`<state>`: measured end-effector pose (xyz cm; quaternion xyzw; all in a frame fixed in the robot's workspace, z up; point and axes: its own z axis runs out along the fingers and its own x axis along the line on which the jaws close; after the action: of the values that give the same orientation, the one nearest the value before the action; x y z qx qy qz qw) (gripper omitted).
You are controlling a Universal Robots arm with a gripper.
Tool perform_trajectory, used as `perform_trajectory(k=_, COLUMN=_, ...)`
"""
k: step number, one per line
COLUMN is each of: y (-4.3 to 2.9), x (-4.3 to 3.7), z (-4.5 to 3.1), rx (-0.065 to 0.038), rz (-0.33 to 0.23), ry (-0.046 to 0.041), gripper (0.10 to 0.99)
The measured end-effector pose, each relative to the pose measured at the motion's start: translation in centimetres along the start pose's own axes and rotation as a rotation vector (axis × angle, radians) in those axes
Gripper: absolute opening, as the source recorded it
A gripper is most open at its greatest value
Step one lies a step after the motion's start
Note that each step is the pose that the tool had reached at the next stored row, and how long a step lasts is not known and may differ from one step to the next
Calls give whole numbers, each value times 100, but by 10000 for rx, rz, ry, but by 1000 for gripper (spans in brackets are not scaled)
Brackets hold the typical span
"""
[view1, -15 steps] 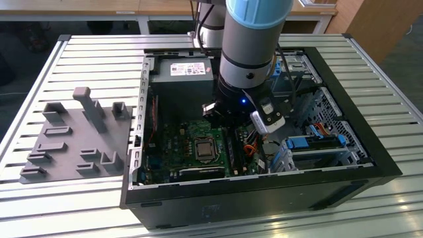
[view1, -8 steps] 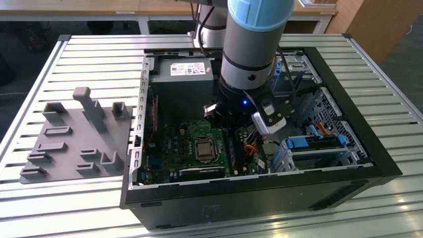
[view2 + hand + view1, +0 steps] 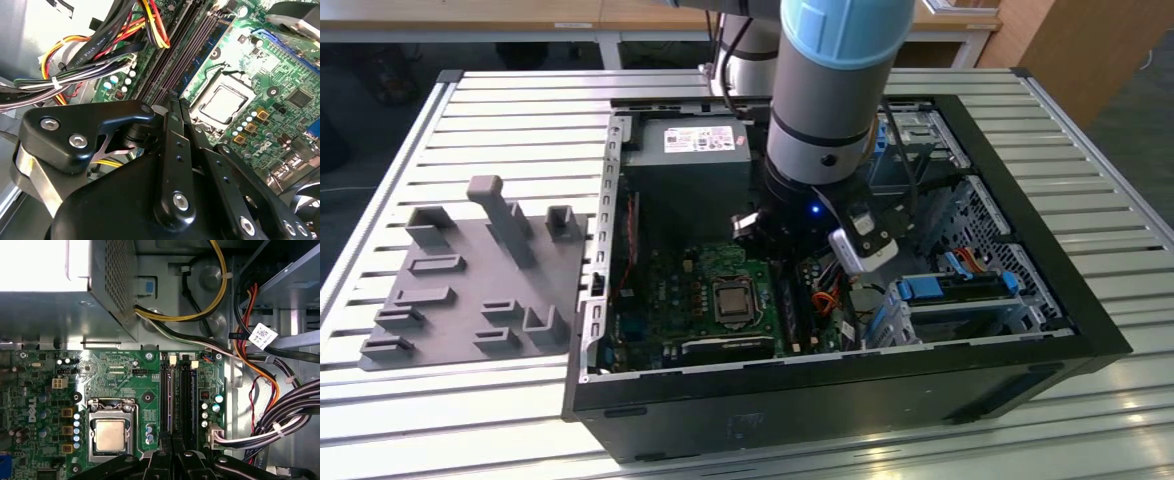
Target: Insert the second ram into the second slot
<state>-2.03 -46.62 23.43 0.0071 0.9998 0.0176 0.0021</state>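
Green motherboard (image 3: pixel 125 380), black fingers (image 3: pixel 167 460)

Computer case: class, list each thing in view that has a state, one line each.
computer case, lying flat, side open.
processor socket, chip in place, no cooler over it.
hand, down inside the case, over the memory slots.
cable bundle, tied with a white tie.

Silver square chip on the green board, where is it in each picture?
Exterior view: the silver chip sits mid-case, on the exterior view's left of the memory slots.
Second wrist view: the chip lies beside those slots.
First wrist view: the chip lies beside them too.
Shared landmark: the memory slots.
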Motion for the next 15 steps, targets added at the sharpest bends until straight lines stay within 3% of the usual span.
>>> perform_trajectory(k=15, y=-1, x=-38, z=46, rx=-1, rz=0, ry=3, gripper=122)
